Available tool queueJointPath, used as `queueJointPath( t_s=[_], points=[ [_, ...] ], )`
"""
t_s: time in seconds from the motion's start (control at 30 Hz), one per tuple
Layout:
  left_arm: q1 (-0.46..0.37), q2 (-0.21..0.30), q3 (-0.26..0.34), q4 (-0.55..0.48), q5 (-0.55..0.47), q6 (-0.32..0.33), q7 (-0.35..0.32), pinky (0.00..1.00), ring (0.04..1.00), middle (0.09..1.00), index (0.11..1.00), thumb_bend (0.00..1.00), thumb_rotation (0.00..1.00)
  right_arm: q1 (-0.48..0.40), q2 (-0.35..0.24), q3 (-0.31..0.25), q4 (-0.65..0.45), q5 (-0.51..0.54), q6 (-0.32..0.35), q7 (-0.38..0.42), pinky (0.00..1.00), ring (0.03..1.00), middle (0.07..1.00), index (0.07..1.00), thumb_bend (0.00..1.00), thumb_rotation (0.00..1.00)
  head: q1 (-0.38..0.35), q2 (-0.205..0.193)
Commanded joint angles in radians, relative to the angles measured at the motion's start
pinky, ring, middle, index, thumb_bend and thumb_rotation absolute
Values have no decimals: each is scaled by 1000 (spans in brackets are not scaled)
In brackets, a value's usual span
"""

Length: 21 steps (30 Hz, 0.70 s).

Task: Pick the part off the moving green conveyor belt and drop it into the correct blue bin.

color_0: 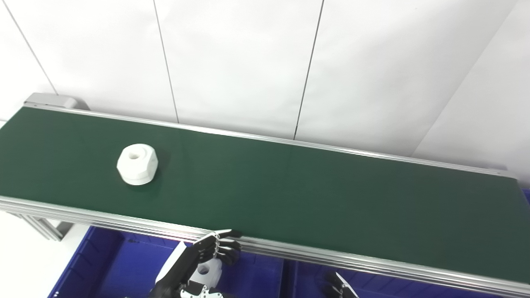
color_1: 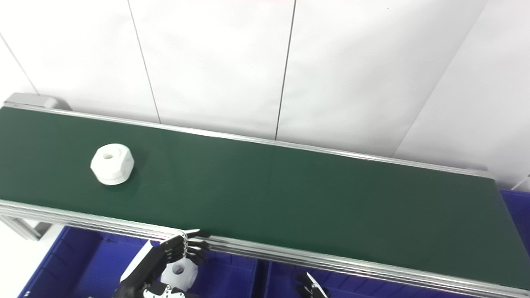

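You've got one long green conveyor belt (color_0: pixel 290 190) running left to right, tilted slightly across both views, silver aluminium rails (color_0: pixel 124 221) along both long edges. A single white hex-shaped part (color_0: pixel 137 163) with a centre hole sits directly on it, far left, nearer the front rail than the back. Rest of the belt surface shows plain green.

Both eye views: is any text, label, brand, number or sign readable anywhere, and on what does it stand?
None: no print shows on the green belt, the white part riding on it, the blue bins, the wall panels or the left hand, which holds nothing.
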Motion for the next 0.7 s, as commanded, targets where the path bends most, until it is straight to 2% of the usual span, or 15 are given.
queueJointPath(
  t_s=[0.0,0.17,0.27,0.33,0.5,0.6,0.67],
  points=[
    [-4,-23,22,-60,-18,-33,-13,547,606,692,762,938,292,-11,-8,4,-10,10,-61,-13,759,864,903,920,785,362,8,0],
    [-23,-54,75,-117,-42,-33,-68,555,614,714,759,917,280,-18,-15,13,-4,2,-61,-31,746,856,898,907,787,363,30,-10],
    [-49,-51,85,-128,-3,-33,-46,553,615,730,760,900,285,-24,-18,15,4,21,-61,-19,751,849,889,899,791,357,48,-16],
    [-71,-41,90,-124,14,-33,-32,555,624,742,760,899,297,-27,-23,21,4,13,-61,-26,742,845,880,891,783,346,52,-16],
    [-123,-24,128,-117,-31,-33,-103,569,651,763,772,910,262,-29,-34,36,-7,6,-61,-37,740,849,876,884,769,333,53,-14],
    [-159,5,134,-116,-14,-33,-128,601,712,820,802,899,295,-29,-35,38,-10,20,-61,-34,735,845,871,876,773,339,54,-13],
    [-180,18,138,-119,17,-33,-121,614,731,837,811,900,314,-32,-36,40,-10,22,-61,-38,720,836,866,871,774,338,62,-11]
  ],
)
